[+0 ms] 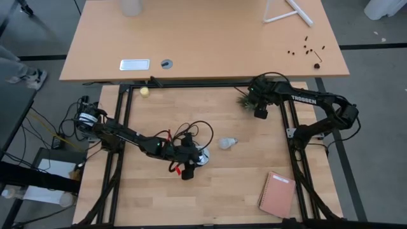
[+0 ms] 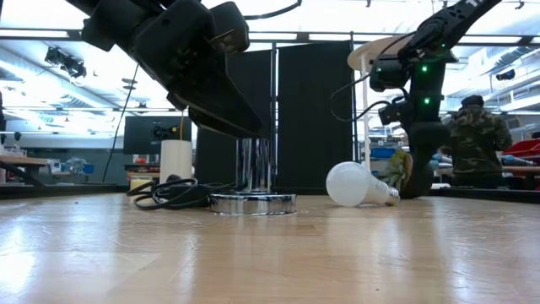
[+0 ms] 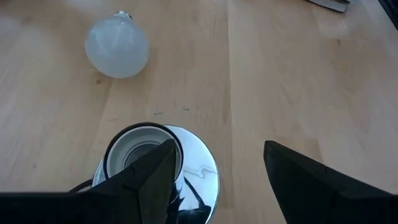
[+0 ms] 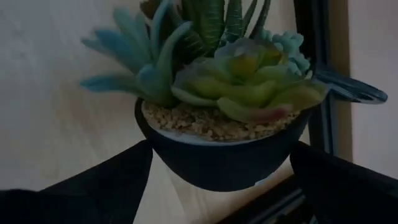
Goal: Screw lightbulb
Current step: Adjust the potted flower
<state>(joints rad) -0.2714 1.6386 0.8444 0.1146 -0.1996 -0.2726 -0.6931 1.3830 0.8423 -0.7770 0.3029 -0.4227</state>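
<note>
The lightbulb (image 1: 227, 143) lies sideways beside the socket (image 1: 201, 156), we see, base pointing away; left tool (image 1: 191, 163) is at the socket, spread; right tool (image 1: 260, 112) spread around the plant pot (image 4: 224, 152).

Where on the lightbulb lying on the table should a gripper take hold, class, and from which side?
Grip the lightbulb across its frosted globe, coming straight down from above. It lies on its side, clear of the socket, with its screw base pointing away from that; this keeps the threads free.

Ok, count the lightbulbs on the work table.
1. The lightbulb lies on its side mid-table, right of the socket under the left gripper. None other shows.
</note>
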